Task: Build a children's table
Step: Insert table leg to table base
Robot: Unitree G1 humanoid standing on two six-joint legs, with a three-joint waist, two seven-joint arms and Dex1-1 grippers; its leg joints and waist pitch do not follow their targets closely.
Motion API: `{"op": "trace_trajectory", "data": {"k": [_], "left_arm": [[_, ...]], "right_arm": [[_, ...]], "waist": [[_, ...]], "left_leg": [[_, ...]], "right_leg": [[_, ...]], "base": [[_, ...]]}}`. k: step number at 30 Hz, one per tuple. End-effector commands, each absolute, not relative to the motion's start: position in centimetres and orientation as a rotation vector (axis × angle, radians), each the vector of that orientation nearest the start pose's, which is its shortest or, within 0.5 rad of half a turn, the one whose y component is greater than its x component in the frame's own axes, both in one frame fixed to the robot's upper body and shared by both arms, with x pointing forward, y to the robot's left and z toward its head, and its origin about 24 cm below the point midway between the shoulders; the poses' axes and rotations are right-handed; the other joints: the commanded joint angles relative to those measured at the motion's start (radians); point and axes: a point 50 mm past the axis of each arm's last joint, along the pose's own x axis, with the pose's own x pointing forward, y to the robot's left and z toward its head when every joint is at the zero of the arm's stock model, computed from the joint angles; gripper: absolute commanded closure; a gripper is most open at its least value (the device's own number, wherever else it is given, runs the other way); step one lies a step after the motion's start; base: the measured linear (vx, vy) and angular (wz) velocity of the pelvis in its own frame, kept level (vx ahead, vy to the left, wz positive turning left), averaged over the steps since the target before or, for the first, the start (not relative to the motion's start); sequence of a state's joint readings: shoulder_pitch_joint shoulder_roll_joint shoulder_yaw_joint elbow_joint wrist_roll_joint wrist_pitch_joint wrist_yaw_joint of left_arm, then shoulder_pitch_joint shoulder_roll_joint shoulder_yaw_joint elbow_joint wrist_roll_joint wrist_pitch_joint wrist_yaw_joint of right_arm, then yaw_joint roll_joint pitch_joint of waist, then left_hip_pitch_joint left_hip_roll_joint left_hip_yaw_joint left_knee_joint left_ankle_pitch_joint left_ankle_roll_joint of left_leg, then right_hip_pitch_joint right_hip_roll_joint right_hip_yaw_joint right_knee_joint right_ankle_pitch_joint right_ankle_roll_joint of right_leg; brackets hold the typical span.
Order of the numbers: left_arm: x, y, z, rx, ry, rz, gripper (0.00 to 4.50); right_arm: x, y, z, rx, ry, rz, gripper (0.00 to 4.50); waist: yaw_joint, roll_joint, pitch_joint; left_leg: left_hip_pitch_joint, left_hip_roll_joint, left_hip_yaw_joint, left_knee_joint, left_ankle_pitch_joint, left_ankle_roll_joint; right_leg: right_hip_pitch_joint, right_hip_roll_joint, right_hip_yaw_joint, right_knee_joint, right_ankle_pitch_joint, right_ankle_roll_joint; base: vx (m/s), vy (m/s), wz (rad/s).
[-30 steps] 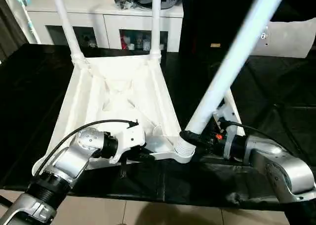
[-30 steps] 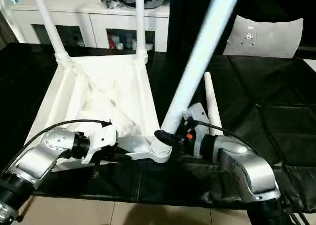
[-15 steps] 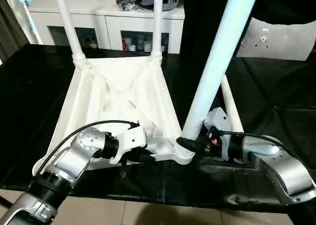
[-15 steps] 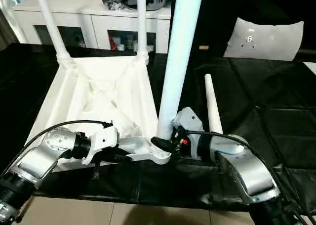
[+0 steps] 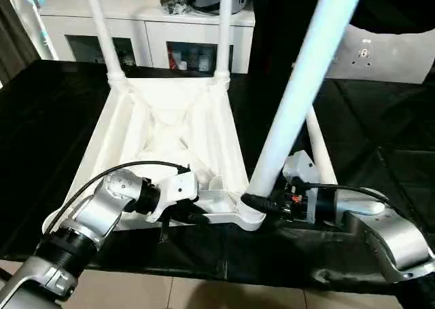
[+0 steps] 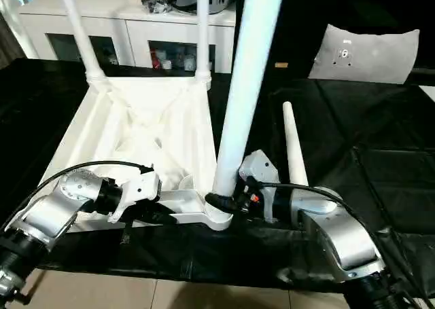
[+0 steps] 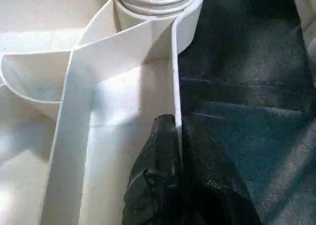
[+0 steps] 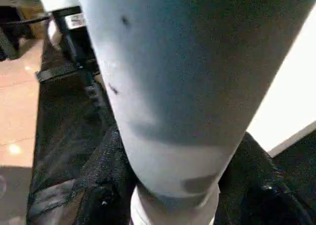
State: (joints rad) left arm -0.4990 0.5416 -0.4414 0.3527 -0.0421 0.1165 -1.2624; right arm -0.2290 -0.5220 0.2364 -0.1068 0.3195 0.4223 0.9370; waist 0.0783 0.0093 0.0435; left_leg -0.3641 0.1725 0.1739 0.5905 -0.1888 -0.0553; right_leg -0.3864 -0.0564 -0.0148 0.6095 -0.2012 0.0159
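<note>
The children's table top (image 5: 170, 129) lies upside down on the black cloth, ribs up. Two white legs (image 5: 102, 24) (image 5: 223, 30) stand in its far corner sockets. My left gripper (image 5: 194, 217) is shut on the thin wall of the near rim (image 7: 175, 86), one black finger (image 7: 160, 175) pressed against it. A third leg (image 5: 299, 85) stands in the near right corner socket (image 5: 250, 217), leaning a little to the right. My right gripper (image 5: 262, 202) is closed around its base. A fourth leg (image 6: 292, 142) lies loose on the cloth, right of the top.
White cabinets with glass doors (image 5: 156, 37) run along the back. A flat grey-white panel (image 6: 370, 51) leans at the back right. Black cloth (image 6: 380, 159) covers the work surface. Its front edge drops to tiled floor (image 5: 204, 295) just below my forearms.
The leg in my right gripper has swung from a strong rightward lean to nearly upright over the near right socket. My left gripper has kept its hold on the rim.
</note>
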Motion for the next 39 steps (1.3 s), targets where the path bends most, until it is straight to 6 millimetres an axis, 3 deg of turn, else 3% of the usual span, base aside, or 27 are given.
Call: {"op": "trace_trajectory", "data": {"k": [1,5,7,8,9,11,12,16,18,19,20,21,22,23,24,25,26,27,29,30,31,33,35,37,39], "left_arm": [[30.4,14.8,7.8,0.643,0.423,-1.434,4.5],[30.4,15.5,7.8,0.649,0.439,-1.412,4.5],[30.1,15.9,7.6,0.635,0.452,-1.394,4.5],[30.1,15.9,7.6,0.635,0.452,-1.394,4.5],[29.9,16.2,7.5,0.632,0.458,-1.385,4.5],[29.8,16.6,7.4,0.632,0.466,-1.368,4.5],[29.7,16.8,7.4,0.623,0.469,-1.352,4.5],[29.3,17.3,7.5,0.582,0.47,-1.285,4.5],[28.7,17.7,7.6,0.545,0.471,-1.201,4.5],[28.7,17.7,7.6,0.545,0.471,-1.201,4.5],[27.9,17.9,7.8,0.493,0.472,-1.094,4.5],[27.9,17.9,7.8,0.493,0.472,-1.094,4.5],[27.9,17.9,7.8,0.49,0.472,-1.088,4.5],[27.1,17.3,8.0,0.437,0.468,-1.013,4.5],[27.0,17.3,8.0,0.433,0.468,-1.008,4.5],[26.7,17.0,8.1,0.41,0.466,-0.979,4.5],[26.6,16.9,8.1,0.407,0.465,-0.977,4.5],[26.1,15.7,8.2,0.371,0.456,-0.957,4.5],[25.7,14.0,8.5,0.337,0.44,-0.961,4.5],[25.7,12.9,8.7,0.323,0.428,-0.96,4.5],[25.8,12.8,8.7,0.322,0.427,-0.96,4.5],[26.5,11.6,9.0,0.321,0.405,-0.951,4.5],[26.9,11.4,9.2,0.335,0.403,-0.937,4.5],[27.0,11.3,9.2,0.348,0.416,-0.925,4.5],[27.0,11.4,9.3,0.355,0.434,-0.893,4.5]], "right_arm": [[22.6,-13.3,2.6,-0.124,0.61,1.307,2.61],[23.2,-12.7,2.6,-0.118,0.601,1.282,2.61],[23.6,-12.6,2.5,-0.121,0.601,1.27,2.61],[23.6,-12.6,2.5,-0.121,0.601,1.27,2.61],[23.7,-12.5,2.5,-0.123,0.601,1.269,2.61],[23.8,-12.4,2.4,-0.127,0.603,1.268,2.61],[24.0,-12.4,2.4,-0.131,0.599,1.254,2.61],[24.6,-12.5,2.3,-0.136,0.576,1.175,2.61],[25.3,-12.6,2.3,-0.138,0.552,1.084,2.61],[25.3,-12.6,2.3,-0.138,0.552,1.084,2.61],[26.1,-12.7,2.5,-0.125,0.511,0.983,2.61],[26.1,-12.7,2.5,-0.125,0.511,0.983,2.61],[26.1,-12.7,2.5,-0.123,0.508,0.977,2.61],[27.1,-12.7,2.9,-0.085,0.47,0.883,2.61],[27.1,-12.7,2.9,-0.081,0.467,0.875,2.61],[27.7,-12.6,3.1,-0.058,0.449,0.822,2.61],[27.8,-12.6,3.1,-0.056,0.447,0.815,2.61],[28.6,-12.4,3.3,-0.025,0.432,0.75,2.61],[29.4,-12.0,3.5,-0.005,0.422,0.701,2.61],[29.9,-11.5,3.6,0.001,0.416,0.68,2.61],[30.0,-11.5,3.6,0.002,0.416,0.679,2.61],[30.3,-10.4,3.7,0.02,0.417,0.687,2.61],[30.1,-9.8,3.5,0.017,0.425,0.72,2.61],[29.8,-9.5,3.4,0.005,0.429,0.745,2.61],[29.8,-9.2,3.3,-0.007,0.418,0.748,2.61]], "waist": [[-0.008,0.008,-0.017],[-0.012,0.005,-0.008],[-0.019,-0.005,-0.006],[-0.022,-0.001,-0.004],[-0.025,-0.009,-0.002],[-0.028,-0.004,0.001],[-0.03,-0.01,0.0],[-0.038,-0.008,0.004],[-0.044,-0.007,0.006],[-0.051,-0.008,0.009],[-0.058,-0.008,0.005],[-0.065,-0.007,0.01],[-0.067,-0.006,0.01],[-0.078,-0.013,0.004],[-0.082,-0.01,0.006],[-0.084,-0.011,-0.001],[-0.088,-0.01,0.004],[-0.09,-0.016,0.003],[-0.086,-0.017,0.006],[-0.089,-0.025,0.003],[-0.087,-0.019,0.007],[-0.081,-0.026,0.001],[-0.065,-0.025,0.001],[-0.058,-0.024,-0.001],[-0.049,-0.021,-0.005]], "left_leg": [[0.021,0.052,-0.025,-0.093,-0.399,-0.03],[0.02,0.053,-0.029,-0.1,-0.415,-0.037],[0.02,0.054,-0.03,-0.102,-0.415,-0.037],[0.019,0.055,-0.03,-0.103,-0.414,-0.036],[0.019,0.055,-0.029,-0.104,-0.413,-0.033],[0.02,0.056,-0.03,-0.106,-0.42,-0.035],[0.021,0.056,-0.029,-0.106,-0.425,-0.035],[0.023,0.057,-0.037,-0.11,-0.469,-0.046],[0.02,0.056,-0.042,-0.11,-0.488,-0.049],[0.01,0.056,-0.045,-0.115,-0.478,-0.05],[0.008,0.058,-0.047,-0.116,-0.479,-0.061],[0.004,0.052,-0.051,-0.12,-0.495,-0.055],[0.007,0.052,-0.051,-0.119,-0.506,-0.056],[0.001,0.055,-0.051,-0.119,-0.474,-0.06],[-0.006,0.052,-0.052,-0.121,-0.463,-0.055],[-0.002,0.053,-0.047,-0.117,-0.451,-0.054],[-0.002,0.05,-0.043,-0.116,-0.441,-0.043],[0.001,0.052,-0.039,-0.115,-0.438,-0.043],[0.005,0.05,-0.033,-0.112,-0.417,-0.032],[0.004,0.05,-0.029,-0.109,-0.4,-0.028],[0.001,0.05,-0.03,-0.112,-0.381,-0.028],[0.008,0.049,-0.023,-0.105,-0.357,-0.022],[0.003,0.05,-0.018,-0.105,-0.299,-0.009],[0.008,0.051,-0.013,-0.102,-0.273,-0.005],[0.004,0.049,-0.011,-0.099,-0.217,0.002]], "right_leg": [[0.007,-0.072,0.042,-0.094,-0.366,-0.172],[0.007,-0.078,0.042,-0.098,-0.428,-0.167],[0.007,-0.078,0.043,-0.099,-0.443,-0.164],[0.006,-0.079,0.044,-0.1,-0.447,-0.165],[0.005,-0.078,0.043,-0.102,-0.452,-0.163],[0.002,-0.079,0.044,-0.102,-0.461,-0.164],[0.002,-0.079,0.045,-0.103,-0.471,-0.163],[-0.003,-0.084,0.045,-0.109,-0.57,-0.138],[-0.004,-0.086,0.045,-0.113,-0.618,-0.123],[-0.001,-0.086,0.042,-0.112,-0.622,-0.12],[0.002,-0.087,0.041,-0.106,-0.611,-0.122],[0.0,-0.082,0.035,-0.114,-0.645,-0.107],[-0.003,-0.081,0.034,-0.116,-0.656,-0.101],[0.005,-0.085,0.037,-0.106,-0.591,-0.12],[0.006,-0.081,0.034,-0.107,-0.574,-0.126],[0.003,-0.078,0.035,-0.109,-0.54,-0.13],[-0.003,-0.072,0.036,-0.113,-0.503,-0.142],[-0.004,-0.072,0.037,-0.111,-0.482,-0.151],[-0.006,-0.071,0.039,-0.114,-0.447,-0.166],[-0.005,-0.07,0.042,-0.111,-0.42,-0.172],[-0.004,-0.069,0.039,-0.111,-0.401,-0.178],[-0.006,-0.067,0.041,-0.111,-0.367,-0.182],[0.001,-0.064,0.041,-0.103,-0.279,-0.183],[0.0,-0.063,0.041,-0.1,-0.233,-0.195],[0.01,-0.063,0.04,-0.092,-0.159,-0.209]], "base": [[0.0,0.0,0.0],[0.0,0.0,0.0],[0.0,0.0,0.0],[0.0,0.0,0.0],[0.0,0.0,0.0],[0.0,0.0,0.0],[0.0,0.0,0.0],[0.0,0.0,0.0],[0.0,0.0,0.0],[0.0,0.0,0.0],[0.0,0.0,0.0],[-0.015,0.018,-0.19],[-0.018,0.025,-0.19],[-0.018,0.025,-0.19],[-0.037,0.031,-0.21],[0.0,0.0,0.0],[0.0,0.0,0.0],[0.0,0.0,0.0],[0.0,0.0,0.0],[0.0,0.0,0.0],[0.0,0.0,0.0],[0.0,0.0,0.0],[0.0,0.0,0.0],[0.0,0.0,0.0],[0.032,-0.014,0.02]]}}
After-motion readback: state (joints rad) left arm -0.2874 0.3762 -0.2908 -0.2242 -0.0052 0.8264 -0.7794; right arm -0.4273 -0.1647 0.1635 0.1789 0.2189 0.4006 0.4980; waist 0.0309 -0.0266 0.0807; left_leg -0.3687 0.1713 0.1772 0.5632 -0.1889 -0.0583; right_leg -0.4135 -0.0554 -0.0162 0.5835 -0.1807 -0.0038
